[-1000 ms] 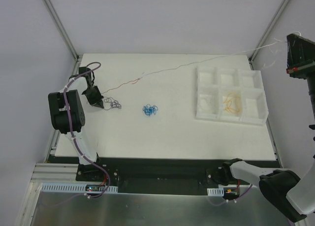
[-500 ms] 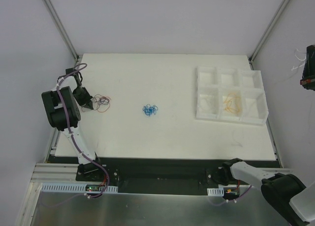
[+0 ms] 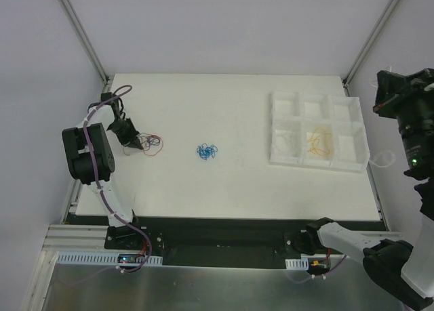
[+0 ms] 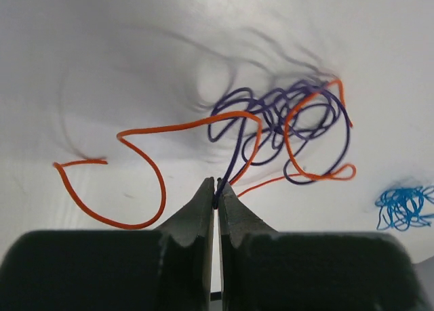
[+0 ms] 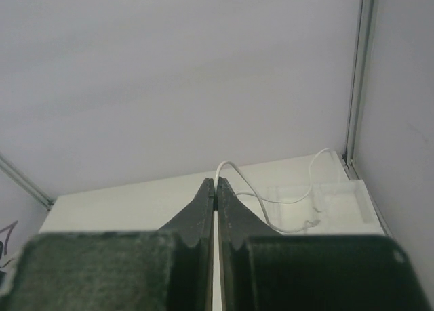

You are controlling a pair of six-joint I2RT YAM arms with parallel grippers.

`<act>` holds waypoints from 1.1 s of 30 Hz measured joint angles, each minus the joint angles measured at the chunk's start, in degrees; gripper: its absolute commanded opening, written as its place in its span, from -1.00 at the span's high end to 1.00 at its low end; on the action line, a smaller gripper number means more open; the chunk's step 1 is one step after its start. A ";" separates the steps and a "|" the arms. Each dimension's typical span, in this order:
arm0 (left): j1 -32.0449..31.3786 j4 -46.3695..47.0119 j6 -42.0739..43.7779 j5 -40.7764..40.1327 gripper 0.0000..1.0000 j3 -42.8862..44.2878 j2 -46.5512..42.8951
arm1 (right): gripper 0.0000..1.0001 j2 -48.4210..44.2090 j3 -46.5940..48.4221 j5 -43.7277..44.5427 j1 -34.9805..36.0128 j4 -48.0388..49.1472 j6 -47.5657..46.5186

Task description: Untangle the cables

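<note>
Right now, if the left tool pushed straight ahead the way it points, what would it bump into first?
Likely the purple-and-orange cable tangle lying just past the left tool, which pinches one purple strand. Depth is unclear.

No legible text, labels, numbers anywhere.

A white rectangular tabletop point(image 3: 230, 182) fills the middle of the top view. Left of centre lies a loose tangle of orange-red and dark purple thin wires point(image 3: 150, 144). Near the centre lies a small curly bundle of blue wire point(image 3: 207, 152). At the right sits a white six-compartment plastic tray point(image 3: 301, 118), with a yellow-orange wire loop point(image 3: 319, 141) in its lower middle compartment.
</note>
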 measured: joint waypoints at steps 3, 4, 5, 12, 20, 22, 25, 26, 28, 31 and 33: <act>-3.56 -0.44 0.00 2.01 1.00 -2.38 -3.85 | 1.00 1.14 -3.37 -0.09 0.04 -0.11 -0.02; -4.48 -0.42 -0.02 2.69 1.00 -2.91 -4.90 | 1.00 1.55 -4.11 -0.20 0.02 -0.13 -0.02; -5.53 -0.44 -0.02 3.43 1.00 -3.48 -6.10 | 1.00 2.36 -4.94 -0.59 -0.17 -0.15 0.02; -10.23 -0.07 -0.20 8.85 0.71 -7.48 -11.19 | 1.00 10.08 -6.51 -5.44 -3.17 0.98 1.51; -10.97 1.18 -0.24 12.63 0.34 -13.73 -17.22 | 0.99 18.34 -2.86 -10.60 -5.68 0.22 2.89; -10.97 1.18 -0.17 13.57 0.27 -14.64 -18.64 | 1.00 19.89 0.24 -11.65 -6.34 0.28 3.13; -10.99 1.31 -0.07 14.86 0.09 -15.04 -19.80 | 0.99 20.74 3.56 -12.94 -7.39 0.39 3.67; -10.99 1.42 -0.09 15.23 0.06 -15.08 -20.06 | 1.00 20.79 4.17 -13.33 -7.67 0.42 3.89; -10.99 1.64 0.07 15.80 0.05 -15.10 -20.44 | 1.00 20.79 5.31 -14.21 -8.15 0.50 4.42; -10.99 1.84 0.11 16.72 0.02 -15.17 -20.68 | 1.00 20.79 5.90 -15.15 -8.68 0.83 5.03; -11.04 2.14 0.13 16.92 -0.01 -15.65 -20.72 | 1.00 20.90 5.90 -15.69 -8.96 0.81 5.22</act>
